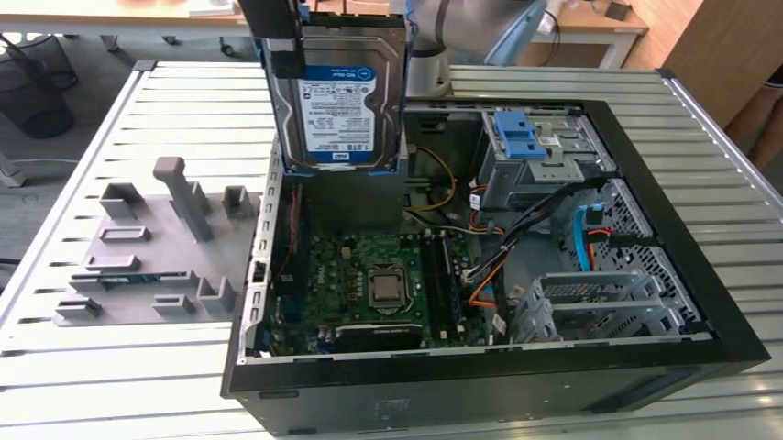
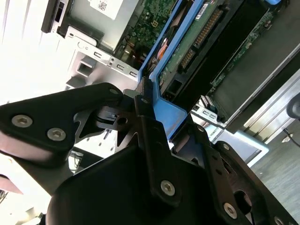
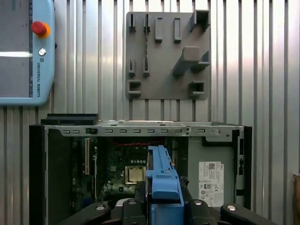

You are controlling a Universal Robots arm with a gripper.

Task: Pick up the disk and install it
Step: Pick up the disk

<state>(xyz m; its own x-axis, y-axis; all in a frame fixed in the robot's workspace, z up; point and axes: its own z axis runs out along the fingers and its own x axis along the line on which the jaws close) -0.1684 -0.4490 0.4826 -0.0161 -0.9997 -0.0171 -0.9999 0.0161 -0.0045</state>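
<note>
Above the open computer case [image 1: 490,390], the gripper [image 3: 161,197] has its fingers [image 1: 286,46] clamped on the disk [image 1: 355,41], which hangs upright with its label [image 1: 340,115] showing.

disk [image 1: 347,101]: upright, raised over the computer case [image 1: 490,371]
motherboard [image 1: 367,280]: inside the case, below the disk
fixture plate [image 1: 135,261]: on the table [image 1: 110,367], beside the case, on the exterior view's left

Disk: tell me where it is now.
In the exterior view the disk is held upright in the jaws above the open computer case, toward the exterior view's left.
</note>
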